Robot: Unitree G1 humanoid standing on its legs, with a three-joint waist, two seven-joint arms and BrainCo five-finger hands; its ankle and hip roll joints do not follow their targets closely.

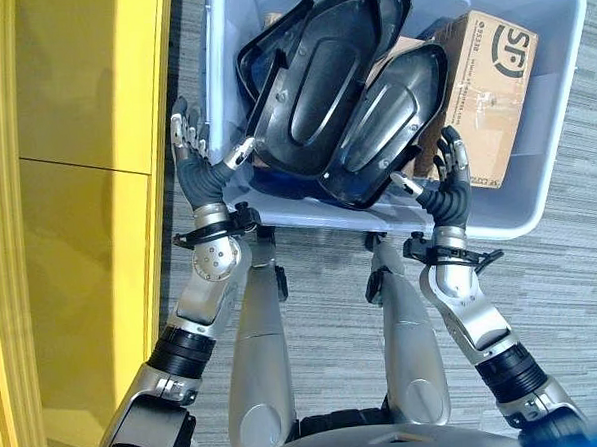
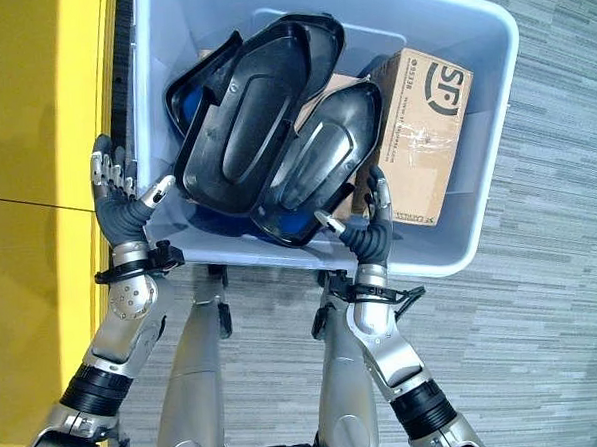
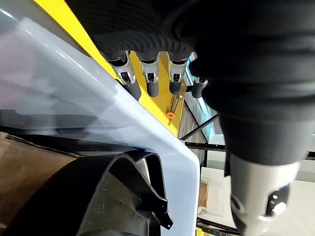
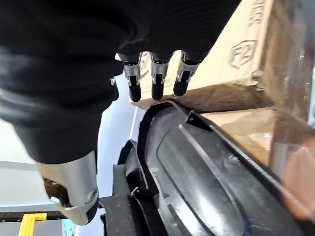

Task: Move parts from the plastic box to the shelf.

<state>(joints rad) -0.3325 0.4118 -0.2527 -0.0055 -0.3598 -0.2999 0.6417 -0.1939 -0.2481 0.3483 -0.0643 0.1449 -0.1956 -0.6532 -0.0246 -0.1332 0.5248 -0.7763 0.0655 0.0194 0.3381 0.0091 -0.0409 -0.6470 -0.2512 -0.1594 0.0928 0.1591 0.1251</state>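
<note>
A pale blue plastic box (image 1: 558, 120) stands on the floor and holds several large black moulded shells, one (image 1: 321, 82) lying over another, beside a cardboard carton (image 1: 491, 83). My left hand (image 1: 189, 139) is outside the box's left wall, between it and the yellow shelf (image 1: 77, 195). Its fingers (image 3: 150, 83) are straight and its thumb reaches the rim near the upper shell (image 3: 98, 196). My right hand (image 1: 448, 181) reaches over the near rim, open. Its fingers (image 4: 157, 83) lie against the carton (image 4: 231, 54), with the thumb toward the lower shell (image 4: 206, 182). Neither hand holds anything.
The yellow shelf runs along the whole left side, with only a narrow gap to the box. Grey striped carpet (image 1: 563, 300) spreads to the right of the box and in front of it.
</note>
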